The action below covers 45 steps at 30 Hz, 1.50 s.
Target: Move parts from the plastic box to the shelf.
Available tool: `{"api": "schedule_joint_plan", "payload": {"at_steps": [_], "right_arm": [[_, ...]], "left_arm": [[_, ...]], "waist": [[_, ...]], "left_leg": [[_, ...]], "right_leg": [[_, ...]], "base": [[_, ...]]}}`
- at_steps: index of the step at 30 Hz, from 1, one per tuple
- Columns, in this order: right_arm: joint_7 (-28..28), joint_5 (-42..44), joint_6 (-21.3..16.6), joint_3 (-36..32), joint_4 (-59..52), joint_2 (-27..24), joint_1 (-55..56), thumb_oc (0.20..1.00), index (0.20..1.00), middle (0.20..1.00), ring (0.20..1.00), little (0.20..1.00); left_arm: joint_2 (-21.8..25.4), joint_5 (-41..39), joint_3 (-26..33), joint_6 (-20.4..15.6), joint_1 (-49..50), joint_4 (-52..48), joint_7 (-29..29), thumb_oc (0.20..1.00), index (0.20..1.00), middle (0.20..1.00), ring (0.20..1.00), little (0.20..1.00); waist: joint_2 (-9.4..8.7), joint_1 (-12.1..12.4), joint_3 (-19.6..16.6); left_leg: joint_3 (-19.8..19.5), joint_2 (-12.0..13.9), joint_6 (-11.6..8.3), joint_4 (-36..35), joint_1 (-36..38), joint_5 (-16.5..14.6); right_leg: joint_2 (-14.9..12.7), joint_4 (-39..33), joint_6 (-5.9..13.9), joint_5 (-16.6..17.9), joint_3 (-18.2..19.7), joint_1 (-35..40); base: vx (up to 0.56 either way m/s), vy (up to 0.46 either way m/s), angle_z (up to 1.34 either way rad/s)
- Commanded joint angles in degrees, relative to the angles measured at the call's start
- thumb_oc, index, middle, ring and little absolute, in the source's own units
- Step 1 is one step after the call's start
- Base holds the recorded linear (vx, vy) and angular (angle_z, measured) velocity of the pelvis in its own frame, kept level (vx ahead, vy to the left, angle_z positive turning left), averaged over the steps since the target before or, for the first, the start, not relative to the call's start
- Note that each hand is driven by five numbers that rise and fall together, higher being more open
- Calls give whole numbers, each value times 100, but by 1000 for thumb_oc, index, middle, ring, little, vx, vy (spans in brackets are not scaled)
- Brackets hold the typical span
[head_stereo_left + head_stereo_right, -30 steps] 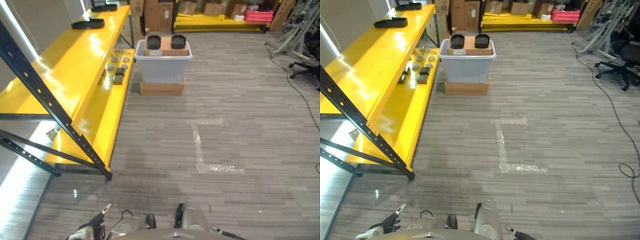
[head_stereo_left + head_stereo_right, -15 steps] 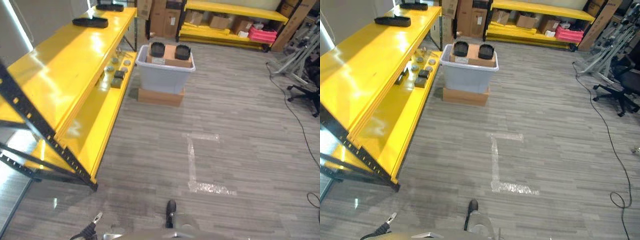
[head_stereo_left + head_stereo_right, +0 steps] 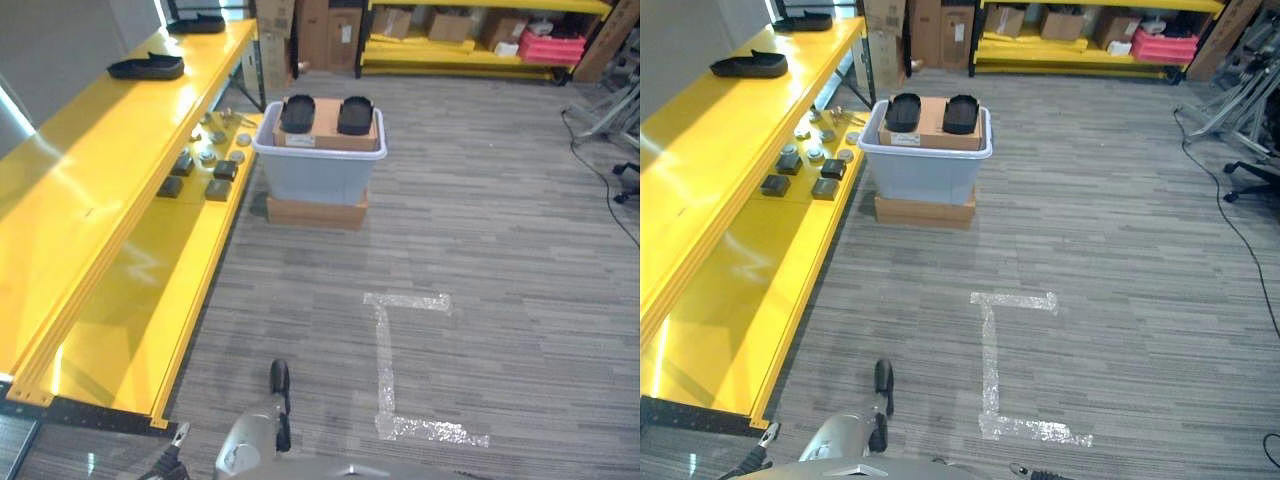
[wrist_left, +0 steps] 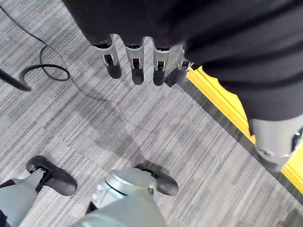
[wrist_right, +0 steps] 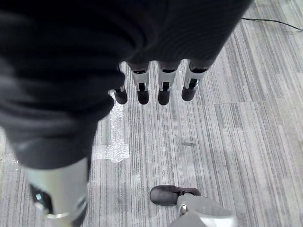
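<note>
Atop grey plastic box [image 3: 320,170]: two black parts [image 3: 297,113]

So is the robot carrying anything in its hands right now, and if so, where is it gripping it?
No, nothing is held. The left hand and right hand both hang open above the floor.

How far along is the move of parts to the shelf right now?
Several small parts already lie on the yellow shelf's lower level. Nothing is in hand: the left hand and right hand hang open over the floor. Still left: two black parts on a cardboard box in the plastic box, farther ahead.
</note>
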Motion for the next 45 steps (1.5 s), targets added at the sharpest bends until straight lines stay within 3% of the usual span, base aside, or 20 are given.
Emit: {"api": "schedule_joint_plan", "payload": {"at_steps": [1, 5, 7, 11, 13, 17, 18, 19, 20, 22, 26, 30, 31, 32, 35, 37, 39, 42, 44, 45], "right_arm": [[33, -126, -183, 106, -426, -278, 424, 1000, 1000, 1000, 1000, 1000], [80, -94, -215, 178, -447, -255, 210, 1000, 1000, 1000, 1000, 1000], [102, -18, -229, 192, -447, -170, 84, 1000, 1000, 1000, 1000, 1000], [-56, 268, -156, 329, -911, 39, -69, 1000, 1000, 1000, 1000, 1000], [-196, 418, -109, 387, -1093, 125, -116, 1000, 1000, 1000, 1000, 1000], [-263, 699, -249, 464, -1431, 152, -108, 1000, 1000, 1000, 1000, 1000], [-216, 759, -320, 445, -1421, 117, -108, 1000, 1000, 1000, 1000, 1000], [-153, 800, -394, 373, -1411, 90, -57, 1000, 1000, 1000, 1000, 1000], [-148, 803, -398, 364, -1411, 87, -51, 1000, 1000, 1000, 1000, 1000], [-19, 745, -441, 105, -1450, 105, 116, 1000, 1000, 1000, 1000, 1000], [51, 619, -477, -102, -1432, 191, 243, 1000, 1000, 1000, 1000, 1000], [91, 327, -473, -158, -992, 123, 162, 1000, 1000, 1000, 1000, 1000], [83, 307, -464, -157, -937, 116, 145, 1000, 1000, 1000, 1000, 1000], [50, 243, -479, -92, -638, 54, 56, 1000, 1000, 1000, 1000, 1000], [23, 175, -414, -7, -512, -73, -24, 1000, 1000, 1000, 1000, 1000], [-4, 140, -318, 63, -440, -179, -41, 1000, 1000, 1000, 1000, 1000], [-70, 169, -284, 84, -421, -259, -35, 1000, 1000, 1000, 1000, 1000], [-34, 87, -254, 32, -334, -327, -76, 1000, 1000, 1000, 1000, 1000], [-32, -26, -223, 43, -301, -282, -73, 1000, 1000, 1000, 1000, 1000], [-90, -82, -250, 34, -276, -257, -41, 1000, 1000, 1000, 1000, 1000]], "left_arm": [[157, -262, 216, -229, 70, -14, 81, 1000, 1000, 1000, 1000, 1000], [160, -177, 368, -372, 146, 2, 117, 1000, 1000, 1000, 1000, 1000], [196, -57, 411, -401, 146, -6, 89, 1000, 1000, 1000, 1000, 1000], [140, -6, 91, -412, 87, -234, 62, 1000, 1000, 1000, 1000, 1000], [123, -84, -128, -386, 35, -333, 150, 1000, 1000, 1000, 1000, 1000], [168, -53, -370, -189, -193, -489, 259, 1000, 1000, 1000, 1000, 1000], [177, -43, -379, -147, -231, -476, 257, 1000, 1000, 1000, 1000, 1000], [202, 26, -389, -145, -227, -451, 235, 1000, 1000, 1000, 1000, 1000], [204, 47, -392, -136, -225, -449, 220, 1000, 1000, 1000, 1000, 1000], [239, 468, -446, -250, -95, -404, 88, 1000, 1000, 1000, 1000, 1000], [281, 544, -441, -271, 118, -456, 11, 1000, 1000, 1000, 1000, 1000], [219, 385, -451, -266, 209, -354, 33, 1000, 1000, 1000, 1000, 1000], [210, 388, -445, -263, 206, -332, 11, 1000, 1000, 1000, 1000, 1000], [136, 520, -432, -338, 202, -252, -66, 1000, 1000, 1000, 1000, 1000], [26, 552, -485, -372, 201, -278, -3, 1000, 1000, 1000, 1000, 1000], [-33, 474, -484, -334, 168, -283, 17, 1000, 1000, 1000, 1000, 1000], [-77, 530, -512, -304, 129, -306, 28, 1000, 1000, 1000, 1000, 1000], [-99, 358, -578, -326, 55, -308, 7, 1000, 1000, 1000, 1000, 1000], [-74, 217, -645, -273, 3, -322, -2, 1000, 1000, 1000, 1000, 1000], [-99, 199, -680, -247, -8, -334, 31, 1000, 1000, 1000, 1000, 1000]], "waist": [[60, 141, 63], [73, 281, 8], [-68, 392, -64], [-130, 523, -286], [-90, 465, -269], [-15, 241, -92], [-5, 173, -60], [-127, 42, -5], [-134, 30, 3], [-320, -124, 69], [-351, -130, 141], [-415, -143, -45], [-410, -139, -73], [-392, -115, -220], [-366, -55, -297], [-394, -9, -286], [-344, 75, -223], [-279, 166, -110], [-186, 235, -115], [-102, 292, -102]], "left_leg": [[88, 320, -135, 539, -169, 669], [188, 425, 69, 1029, -131, 411], [213, 212, 176, 1480, -63, 72], [379, -414, 853, 1392, 478, -587], [438, -533, 1019, 1325, 711, -818], [327, -502, 915, 1169, 1148, -945], [299, -444, 886, 1161, 1261, -911], [129, -530, 862, 1307, 1413, -1158], [112, -533, 860, 1331, 1426, -1191], [-263, -553, 813, 1701, 1664, -1752], [-424, -328, 755, 1952, 1956, -2110], [-550, 142, 509, 2265, 2247, -2323], [-553, 199, 476, 2264, 2330, -2316], [-519, 549, 230, 2463, 2519, -1912], [-586, 857, 36, 3265, 2198, -1260], [-720, 925, -6, 4213, 1659, -884], [-832, 744, 9, 4550, 1174, -794], [-625, 215, 143, 3490, 1025, -1013], [-362, -106, 131, 1899, 904, -685], [-263, -206, 72, 1380, 603, -287]], "right_leg": [[-65, 1233, 344, -35, -147, -634], [-129, 1723, 313, -535, -150, -504], [-402, 2139, 430, -785, -232, -193], [-1002, 4174, 1039, 207, -453, -576], [-1109, 4633, 1082, 459, -464, -1122], [-979, 3390, 949, 435, -763, -2111], [-995, 2647, 889, 792, -852, -2350], [-1151, 1760, 1056, 1319, -652, -2590], [-1166, 1687, 1072, 1364, -631, -2602], [-1583, 299, 1306, 1871, -352, -2865], [-1822, -45, 1418, 2032, -364, -2886], [-1635, 152, 1358, 1547, -242, -2333], [-1603, 208, 1336, 1519, -249, -2306], [-1415, 382, 1147, 1394, -317, -2194], [-1151, 348, 867, 1273, -375, -1974], [-956, 257, 607, 1147, -351, -1756], [-808, 190, 503, 1049, -354, -1543], [-686, 42, 545, 953, -392, -1315], [-610, 7, 625, 980, -476, -1153], [-535, 32, 649, 1008, -448, -1072]], "base": [[697, 280, -60], [483, 177, -53], [579, 214, -43], [441, 306, -8], [300, 181, 27], [277, -113, 31], [354, -296, 52], [318, -281, 32], [467, -321, 18], [638, -389, 5], [603, -327, 50], [600, -285, 21], [653, -271, 21], [486, -208, 23], [432, -248, 10], [350, -226, 11], [235, -82, -33], [253, 62, -6], [323, 199, -8], [302, 181, 20]]}}
